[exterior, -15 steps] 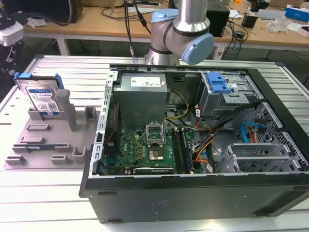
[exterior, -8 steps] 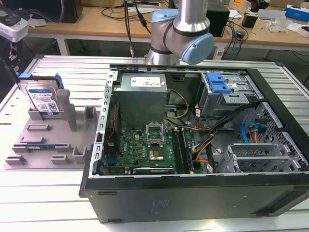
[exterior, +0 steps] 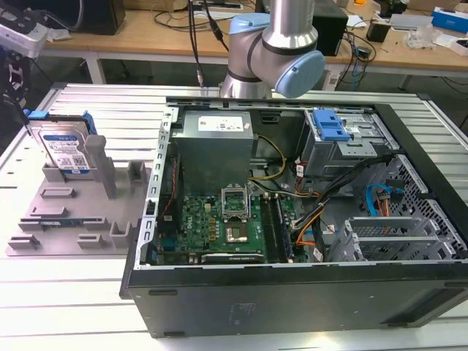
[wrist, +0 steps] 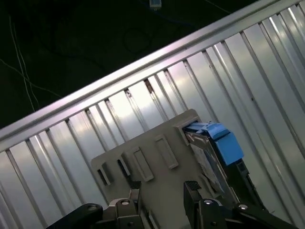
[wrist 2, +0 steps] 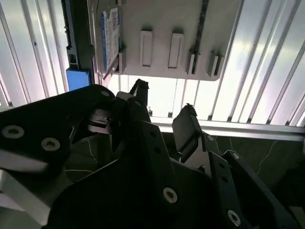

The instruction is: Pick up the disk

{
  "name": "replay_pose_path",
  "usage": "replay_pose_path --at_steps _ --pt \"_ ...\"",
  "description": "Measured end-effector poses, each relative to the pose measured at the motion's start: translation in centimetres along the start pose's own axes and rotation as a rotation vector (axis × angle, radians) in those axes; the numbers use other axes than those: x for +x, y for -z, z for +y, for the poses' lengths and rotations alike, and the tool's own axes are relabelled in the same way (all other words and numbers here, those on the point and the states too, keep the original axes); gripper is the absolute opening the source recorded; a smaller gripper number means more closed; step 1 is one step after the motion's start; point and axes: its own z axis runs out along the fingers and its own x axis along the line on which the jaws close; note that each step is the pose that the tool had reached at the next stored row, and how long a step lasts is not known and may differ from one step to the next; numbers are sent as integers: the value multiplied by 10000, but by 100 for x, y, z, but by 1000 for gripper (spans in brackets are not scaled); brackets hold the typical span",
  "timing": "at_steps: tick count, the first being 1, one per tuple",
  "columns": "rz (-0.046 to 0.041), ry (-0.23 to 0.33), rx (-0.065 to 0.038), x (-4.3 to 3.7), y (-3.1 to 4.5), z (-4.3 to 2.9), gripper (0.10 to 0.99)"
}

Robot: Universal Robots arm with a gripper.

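With the gripper (wrist 2: pixel 164 102) spread and empty, apart from the disk (exterior: pixel 66 150) standing on edge, perhaps leaning, in the grey tray (exterior: pixel 73 216) at the exterior view's upper left, a skewed approach could clip a post (exterior: pixel 108 172) and topple it.

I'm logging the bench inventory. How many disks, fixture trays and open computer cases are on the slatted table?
Disk: 1
Grey fixture tray: 1
Open computer case: 1
Total: 3
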Motion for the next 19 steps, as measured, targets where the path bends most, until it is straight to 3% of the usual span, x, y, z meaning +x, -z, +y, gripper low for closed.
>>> replay_pose_path --at_steps 4,8,11,16,19 --pt "43 986 3 0 -2 0 482" --pt "103 2568 13 0 -7 0 482" --pt "119 3205 36 -1 -9 -2 482" --pt "120 3768 108 -20 -10 -32 482" --pt "118 3841 122 -25 -12 -38 482"
